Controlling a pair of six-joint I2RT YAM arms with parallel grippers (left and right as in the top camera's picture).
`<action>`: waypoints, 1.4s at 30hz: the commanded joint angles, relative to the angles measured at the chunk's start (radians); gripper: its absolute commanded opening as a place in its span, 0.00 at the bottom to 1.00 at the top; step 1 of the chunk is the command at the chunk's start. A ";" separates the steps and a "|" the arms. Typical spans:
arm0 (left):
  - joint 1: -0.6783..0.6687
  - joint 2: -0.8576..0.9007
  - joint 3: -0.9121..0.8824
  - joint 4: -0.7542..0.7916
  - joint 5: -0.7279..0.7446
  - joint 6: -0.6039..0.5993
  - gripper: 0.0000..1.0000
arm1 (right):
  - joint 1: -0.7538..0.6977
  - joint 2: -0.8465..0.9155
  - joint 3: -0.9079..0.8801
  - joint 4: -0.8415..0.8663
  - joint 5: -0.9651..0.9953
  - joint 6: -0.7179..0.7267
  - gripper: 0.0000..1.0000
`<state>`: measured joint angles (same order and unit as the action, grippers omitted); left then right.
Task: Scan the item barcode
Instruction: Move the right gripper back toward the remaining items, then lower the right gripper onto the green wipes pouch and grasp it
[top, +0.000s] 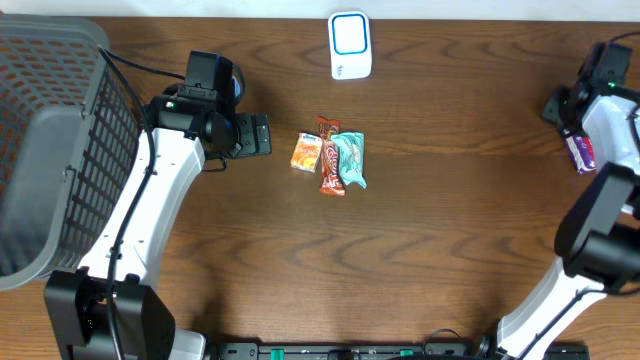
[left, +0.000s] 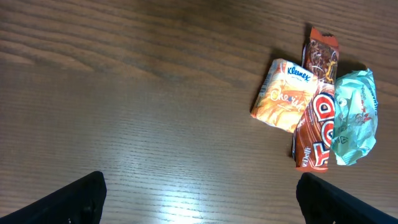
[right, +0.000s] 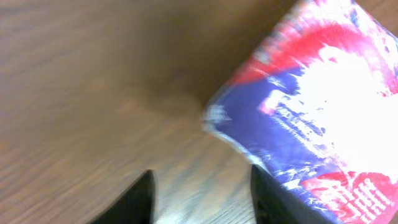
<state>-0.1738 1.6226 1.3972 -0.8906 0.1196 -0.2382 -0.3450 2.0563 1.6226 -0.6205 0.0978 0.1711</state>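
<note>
Right gripper (right: 200, 179) stands parted over bare wood, the blurred red-and-blue packet (right: 311, 99) lying just ahead, off its right finger; left gripper (left: 200, 183) spread wide, holding nothing, the snack cluster (left: 314, 124) farther ahead to its right.

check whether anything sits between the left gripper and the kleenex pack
Nothing visible does: only bare table lies between the open left gripper and the Kleenex pack, the item nearest it.
</note>
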 joint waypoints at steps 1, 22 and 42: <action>0.002 -0.008 -0.004 -0.003 -0.016 0.005 0.98 | 0.038 -0.068 0.026 -0.034 -0.317 -0.012 0.63; 0.002 -0.008 -0.004 -0.003 -0.016 0.005 0.98 | 0.503 -0.058 -0.017 -0.119 -0.523 0.003 0.99; 0.002 -0.008 -0.004 -0.003 -0.016 0.005 0.98 | 0.745 -0.051 -0.084 -0.068 -0.362 0.207 0.99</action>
<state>-0.1738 1.6226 1.3972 -0.8902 0.1200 -0.2382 0.3847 1.9915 1.5616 -0.6910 -0.2871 0.2935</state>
